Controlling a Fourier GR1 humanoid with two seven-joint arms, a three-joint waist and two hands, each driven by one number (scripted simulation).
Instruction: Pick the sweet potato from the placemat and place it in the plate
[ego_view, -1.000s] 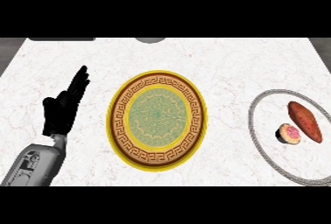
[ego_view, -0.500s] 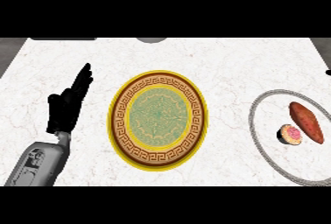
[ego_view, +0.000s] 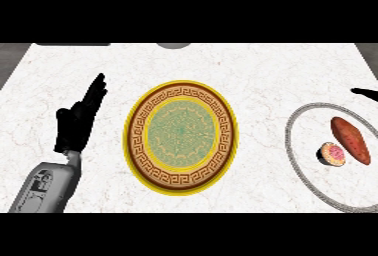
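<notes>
Left hand is resting at the left of the frame, open, with straight fingers pointing up and nothing in it. Only a dark tip of the right hand is showing at the right edge, above the placemat; how far open it is I cannot tell, and it is touching nothing. The sweet potato is lying on the placemat at the right, just beside a cut pink-fleshed piece. The patterned yellow plate is sitting in the middle of the marble worktop, well apart from it. By my judgement the task is only beginning: grasping, carrying and placing are all remaining.
</notes>
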